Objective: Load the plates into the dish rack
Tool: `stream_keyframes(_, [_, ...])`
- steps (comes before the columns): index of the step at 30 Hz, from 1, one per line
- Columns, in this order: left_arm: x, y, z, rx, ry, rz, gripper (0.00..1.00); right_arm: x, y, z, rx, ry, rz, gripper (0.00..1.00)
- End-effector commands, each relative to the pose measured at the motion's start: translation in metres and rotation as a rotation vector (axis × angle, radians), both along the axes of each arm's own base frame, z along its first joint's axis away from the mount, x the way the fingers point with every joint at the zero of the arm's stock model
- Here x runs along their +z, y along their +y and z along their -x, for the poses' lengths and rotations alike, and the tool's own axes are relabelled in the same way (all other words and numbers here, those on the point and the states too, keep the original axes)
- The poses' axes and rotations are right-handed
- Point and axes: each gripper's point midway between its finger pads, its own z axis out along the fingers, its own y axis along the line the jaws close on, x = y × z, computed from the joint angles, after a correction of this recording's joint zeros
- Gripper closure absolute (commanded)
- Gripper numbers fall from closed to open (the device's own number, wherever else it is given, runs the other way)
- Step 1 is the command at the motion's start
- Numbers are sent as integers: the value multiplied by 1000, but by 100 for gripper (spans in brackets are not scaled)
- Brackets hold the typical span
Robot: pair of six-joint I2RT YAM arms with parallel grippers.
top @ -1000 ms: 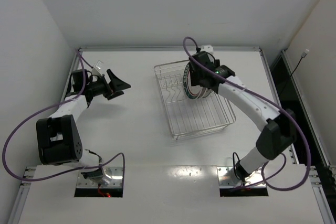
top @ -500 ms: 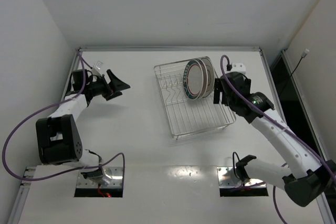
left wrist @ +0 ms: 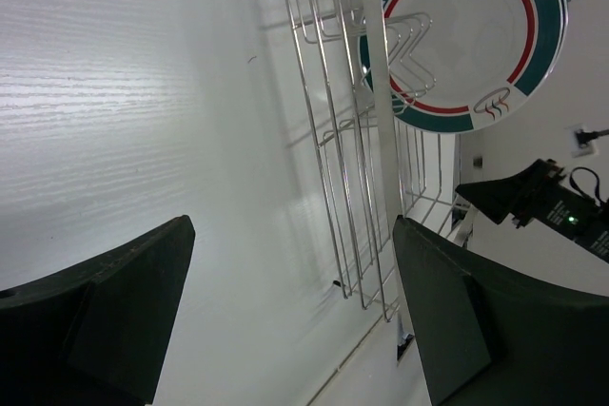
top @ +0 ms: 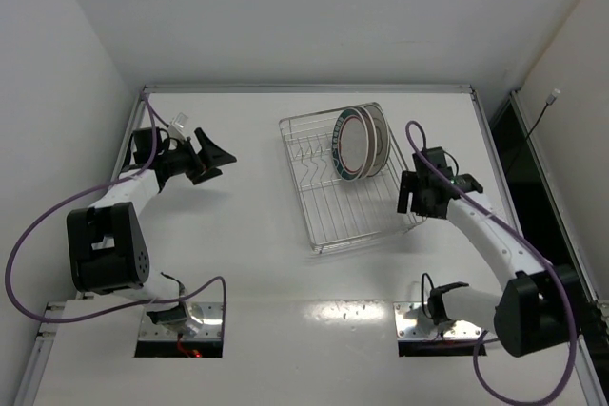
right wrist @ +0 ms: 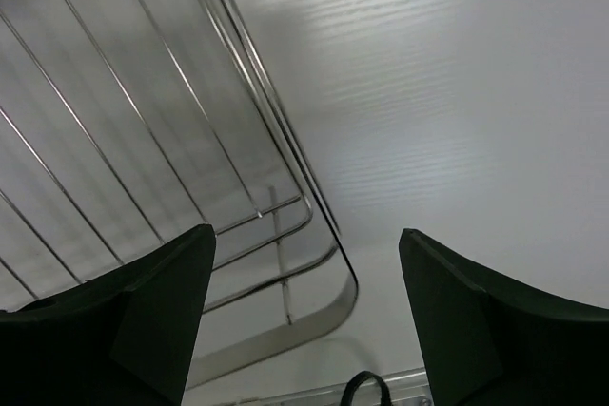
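Observation:
The dish rack is a silver wire basket at the table's middle. Plates stand on edge in its far half, close together. The front one is white with a dark green rim and a thin red ring; the ones behind show only as rims. That plate and the rack also show in the left wrist view. My right gripper is open and empty, just outside the rack's right side, with the rack's corner below it. My left gripper is open and empty at the far left, pointing toward the rack.
The table's raised metal edge runs along the back. White walls close in the left and back. The right arm shows in the left wrist view beyond the rack. Purple cables hang from both arms.
My right gripper has let go of the plate in the rack and pulled back, from over the rack to outside its right side. The plate stays upright. The left arm has not moved.

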Motion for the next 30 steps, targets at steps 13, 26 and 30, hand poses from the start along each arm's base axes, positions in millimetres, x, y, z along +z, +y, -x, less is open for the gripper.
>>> stream_keyframes(13, [17,-2,-9,-24,-61,11,17,-29,68,-1,203,95,-355,95])
stream_keyframes(26, [17,-2,-9,-24,-61,11,17,-5,69,-4,211,11,-355,45])
stream_keyframes(30, [17,-2,-9,-24,-61,11,17,41,61,-20,200,-152,-315,25])
